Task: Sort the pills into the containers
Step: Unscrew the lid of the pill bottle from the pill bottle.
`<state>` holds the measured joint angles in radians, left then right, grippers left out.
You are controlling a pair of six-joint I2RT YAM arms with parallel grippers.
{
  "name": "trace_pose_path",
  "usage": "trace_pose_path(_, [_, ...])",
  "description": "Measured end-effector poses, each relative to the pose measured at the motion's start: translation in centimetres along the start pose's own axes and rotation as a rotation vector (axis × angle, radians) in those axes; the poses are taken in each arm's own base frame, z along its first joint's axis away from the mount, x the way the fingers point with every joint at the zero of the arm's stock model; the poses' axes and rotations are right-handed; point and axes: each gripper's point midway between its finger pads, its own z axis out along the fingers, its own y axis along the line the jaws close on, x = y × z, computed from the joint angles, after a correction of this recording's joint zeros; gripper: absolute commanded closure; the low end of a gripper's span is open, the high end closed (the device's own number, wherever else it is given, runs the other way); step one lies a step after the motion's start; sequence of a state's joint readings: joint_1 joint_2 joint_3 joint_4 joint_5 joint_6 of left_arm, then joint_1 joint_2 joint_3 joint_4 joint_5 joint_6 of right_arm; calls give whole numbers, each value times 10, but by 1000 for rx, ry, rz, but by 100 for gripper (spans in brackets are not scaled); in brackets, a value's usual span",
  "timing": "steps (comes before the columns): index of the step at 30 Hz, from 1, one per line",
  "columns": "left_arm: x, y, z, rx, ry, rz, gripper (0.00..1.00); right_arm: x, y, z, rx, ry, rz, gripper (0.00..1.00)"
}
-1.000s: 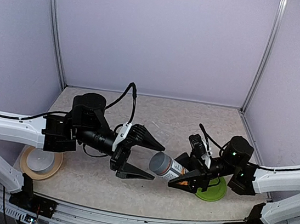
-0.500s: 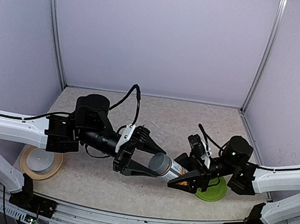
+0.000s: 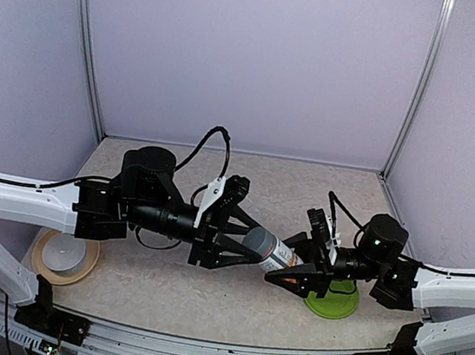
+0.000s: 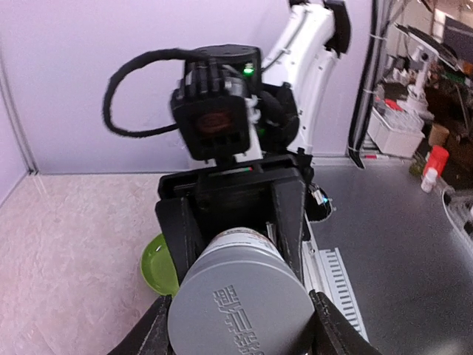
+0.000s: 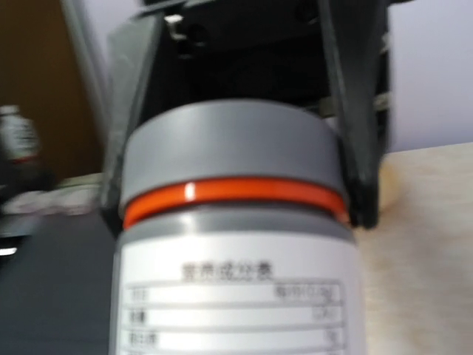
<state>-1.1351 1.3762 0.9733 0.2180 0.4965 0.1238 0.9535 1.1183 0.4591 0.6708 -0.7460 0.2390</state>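
Just changed: the left hand (image 3: 244,245) stood wide open and short of the bottle (image 3: 275,254) a second ago. It has since travelled toward the green plate (image 3: 332,302) and drawn its fingers in over the gray cap (image 4: 240,303).
Left hand now: partly closed, with a finger against each side of the cap. It looks like a made grip, though how firmly it presses cannot be judged from these views.
Right hand (image 3: 289,265): its grip is unchanged, clamped round the labelled body and carrying the bottle on its side.
Bottle's place: in the air, off the surface, just beside the green plate on the side facing the white bowl (image 3: 66,251). The cap points away from the plate.
Meaning for the task: probably the uncapping step, one hand bracing the body while the other takes the cap. The bottle is still closed, so the sorting appears to be at an early stage.
Cap writing: raised characters are moulded into the top, seemingly Chinese and not legible to me.
Neck: an orange ring (image 5: 233,194) sits under the cap.
Label (image 5: 236,296): white, with a short dark heading above a ruled table of rows. It is too blurred to read.
Brand: none can be made out.
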Motion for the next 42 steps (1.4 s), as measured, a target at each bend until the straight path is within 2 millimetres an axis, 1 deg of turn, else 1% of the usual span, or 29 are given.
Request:
trace_pose_path(2, [-4, 10, 2, -45, -3, -84, 63, -6, -9, -5, 78, -9, -48, 100])
trace_pose_path(5, [-13, 24, 6, -105, -17, -231, 69, -16, -21, -12, 182, -32, -114, 100])
trace_pose_path(8, [-16, 38, 12, -159, -18, -366, 71, -19, -33, -20, 282, -45, -162, 100])
trace_pose_path(12, [-8, 52, 17, -222, 2, -514, 73, -13, -48, -27, 379, -33, -198, 100])
trace_pose_path(17, [5, 55, 18, -257, 29, -643, 75, -1, -54, -30, 447, -15, -228, 100])
trace_pose_path(23, [10, 51, 19, -264, 46, -710, 78, 6, -55, -35, 479, -9, -273, 100])
trace_pose_path(27, [10, 51, 17, -278, 46, -738, 79, 9, -56, -37, 497, -1, -294, 100])
trace_pose_path(30, [1, 52, 9, -286, 26, -752, 79, 9, -62, -41, 535, -1, -296, 100])
trace_pose_path(35, [-27, 50, -2, -269, -56, -740, 79, 6, -65, -42, 557, -12, -299, 100])
trace_pose_path(37, [-31, 52, -4, -274, -74, -738, 79, 7, -65, -42, 557, -10, -298, 100])
trace_pose_path(39, [-26, 57, -6, -297, -73, -740, 79, 7, -65, -42, 557, -9, -296, 100])
trace_pose_path(41, [-15, 65, -9, -338, -62, -747, 79, 7, -65, -42, 557, -10, -295, 100])
trace_pose_path(42, [-6, 72, -12, -371, -52, -751, 79, 6, -65, -42, 557, -12, -295, 100])
